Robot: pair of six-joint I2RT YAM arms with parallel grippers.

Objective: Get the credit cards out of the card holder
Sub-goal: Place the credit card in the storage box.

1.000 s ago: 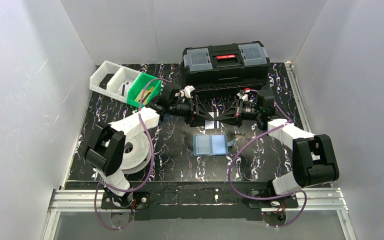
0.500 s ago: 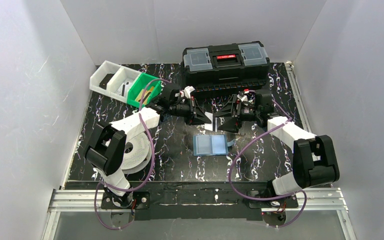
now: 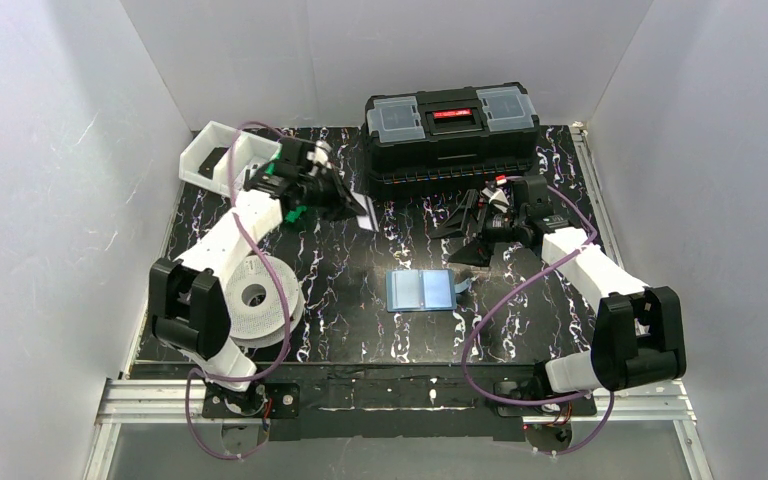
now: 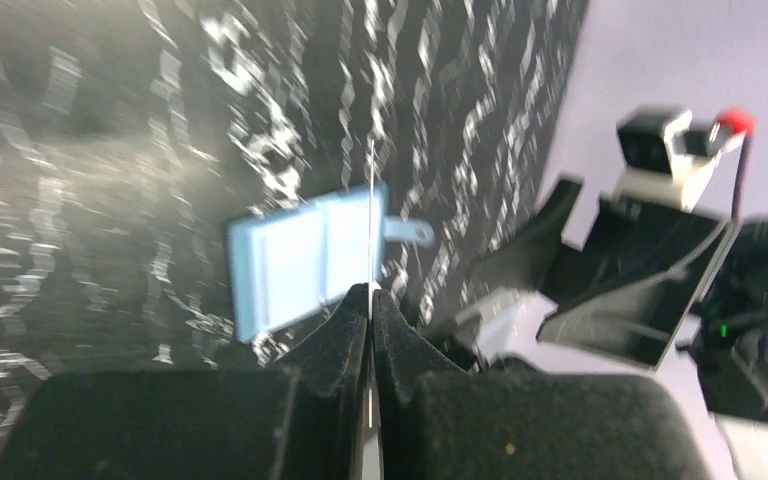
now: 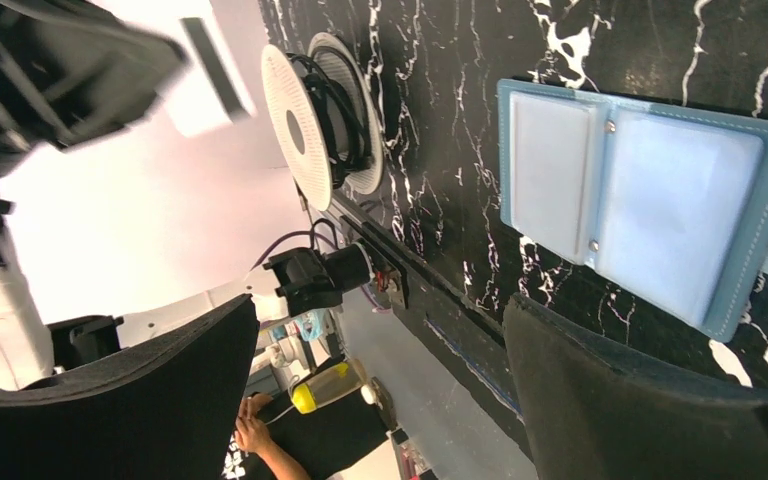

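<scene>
1. L arm: reaches to the back-left of the table (image 3: 360, 330). The left gripper (image 3: 355, 205) sits well to the R of the white bin (image 3: 210, 155).
2. L jaws: pressed together on a credit card (image 3: 366, 213), which is thin and pale. In the L wrist view we see the left gripper (image 4: 371, 297) pinching the card (image 4: 371, 215) edge-on, so it shows only as a fine white line sticking out past the tips.
3. Card vs holder: well apart. The card is up in the jaws, off the table.
4. The card holder (image 3: 420, 289) lies open and flat near the table's mid-front, between the two arms, w/ its paler blue inside facing up.
   - Its small strap tab (image 3: 461, 286) pokes out on the R side.
   - L wrist view is blurred, w/ the holder (image 4: 300, 262) seen beyond the tips.
5. The R wrist view shows the holder (image 5: 650, 190) sharply, as two clear pockets side by side. We can't tell if any card is in them.
6. R arm: the right gripper (image 3: 467, 233) hangs just behind and to the R of the holder, not touching it.
7. R jaws: spread wide w/ nothing between them. In the R wrist view the right gripper (image 5: 385, 320) has its dark fingers (image 5: 160, 390) far apart.
8. Other items:
   - black toolbox (image 3: 450, 125) at the back centre
   - white spool (image 3: 257, 300) by the L arm's base
</scene>
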